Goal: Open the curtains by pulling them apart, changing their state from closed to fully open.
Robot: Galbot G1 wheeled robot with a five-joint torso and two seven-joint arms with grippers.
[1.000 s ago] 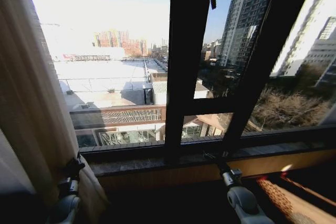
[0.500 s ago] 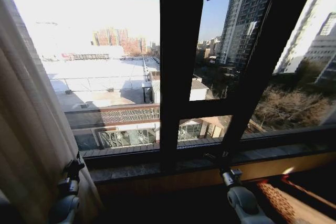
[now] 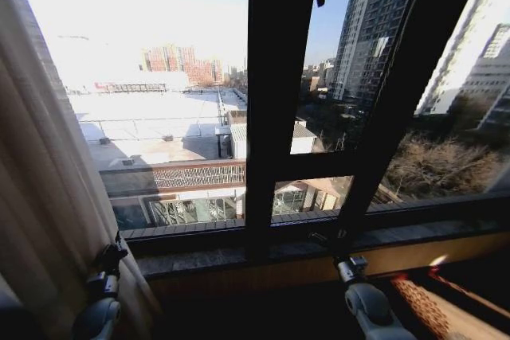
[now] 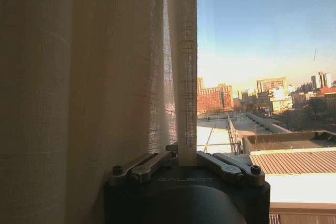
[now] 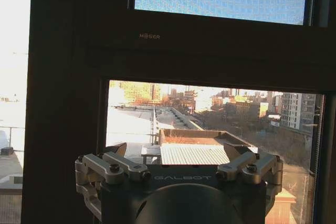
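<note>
The sheer cream curtain [image 3: 40,197] hangs gathered at the far left of the window, leaving the glass bare across the rest of the head view. My left gripper [image 3: 107,254] sits low at the curtain's inner edge. In the left wrist view this gripper [image 4: 186,153] is shut on the hem of the curtain [image 4: 79,77], which rises straight up from between its fingers. My right gripper [image 3: 323,238] is held near the sill under the dark window post. In the right wrist view it [image 5: 178,148] is open and faces the window frame with nothing between its fingers.
A thick dark window post [image 3: 275,117] stands mid-window, with a slanted one to its right. The stone sill [image 3: 239,256] runs along below both grippers. A patterned red and tan surface [image 3: 430,300] lies at the bottom right.
The head view has barely shifted. The left gripper stays on the curtain's edge at the far left, and the right arm holds its place by the sill.
</note>
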